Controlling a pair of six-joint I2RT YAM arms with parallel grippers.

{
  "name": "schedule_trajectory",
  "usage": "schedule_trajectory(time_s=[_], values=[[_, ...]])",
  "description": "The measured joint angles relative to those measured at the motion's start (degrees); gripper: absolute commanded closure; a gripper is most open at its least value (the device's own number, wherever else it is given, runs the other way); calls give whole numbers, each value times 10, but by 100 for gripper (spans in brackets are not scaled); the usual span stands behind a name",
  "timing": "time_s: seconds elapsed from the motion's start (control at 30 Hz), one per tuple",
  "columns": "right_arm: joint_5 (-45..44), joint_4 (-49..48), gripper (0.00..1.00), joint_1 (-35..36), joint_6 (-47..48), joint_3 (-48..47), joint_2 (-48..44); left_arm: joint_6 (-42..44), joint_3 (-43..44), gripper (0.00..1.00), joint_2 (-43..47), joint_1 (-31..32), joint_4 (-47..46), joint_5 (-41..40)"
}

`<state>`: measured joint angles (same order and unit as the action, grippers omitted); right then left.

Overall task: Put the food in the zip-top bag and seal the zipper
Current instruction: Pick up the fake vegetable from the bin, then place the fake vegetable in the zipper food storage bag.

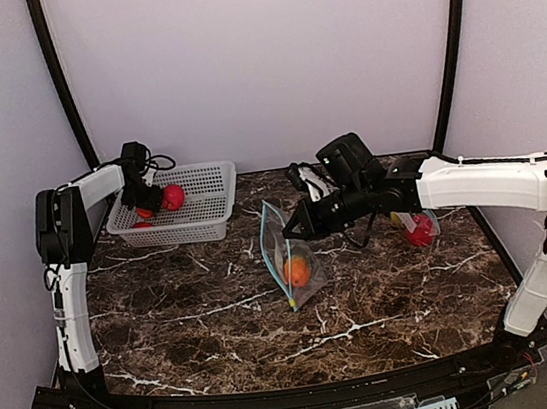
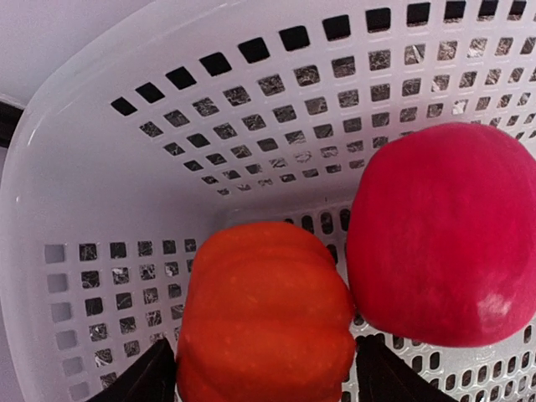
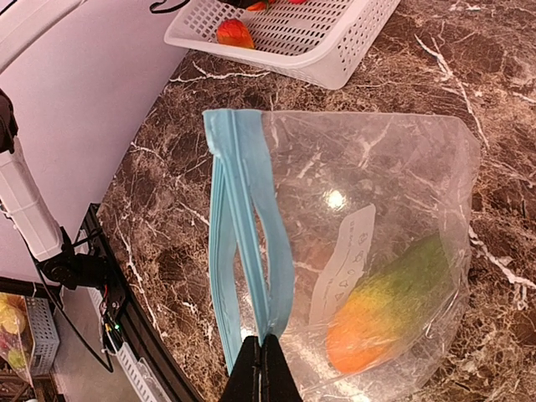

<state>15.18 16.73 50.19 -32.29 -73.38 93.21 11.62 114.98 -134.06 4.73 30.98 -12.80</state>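
Fingers of the left gripper (image 2: 264,373) reach down into the white mesh basket (image 2: 100,167) and press against both flanks of a ribbed orange fruit (image 2: 260,301), clamped on it while it sits on the basket floor. A red fruit (image 2: 440,234) rests just beside it, touching its right side. The basket stands at the far left of the dark marble table (image 1: 219,323). Near the table's middle, the right gripper (image 3: 261,356) has its jaws pressed together on the blue zipper strip (image 3: 243,218) of the zip-top bag (image 3: 377,193), pinching one end of the strip, whose two lips gape slightly further along. Inside the clear bag lies one green-to-orange fruit (image 3: 389,314), low against the far side. Another red fruit (image 1: 421,233) lies in a second white container under the right forearm, well apart from the basket.
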Motion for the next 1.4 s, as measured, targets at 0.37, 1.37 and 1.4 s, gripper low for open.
schedule_trajectory(time_s=[0.37, 1.37, 1.4], values=[[0, 0, 100, 0, -2, -1, 2, 6, 10, 48, -7, 0, 1, -14], [0, 3, 100, 1, -5, -3, 5, -196, -471, 50, 518, 28, -218, 153], [0, 4, 100, 1, -5, -4, 5, -204, -491, 50, 538, 42, -221, 166]])
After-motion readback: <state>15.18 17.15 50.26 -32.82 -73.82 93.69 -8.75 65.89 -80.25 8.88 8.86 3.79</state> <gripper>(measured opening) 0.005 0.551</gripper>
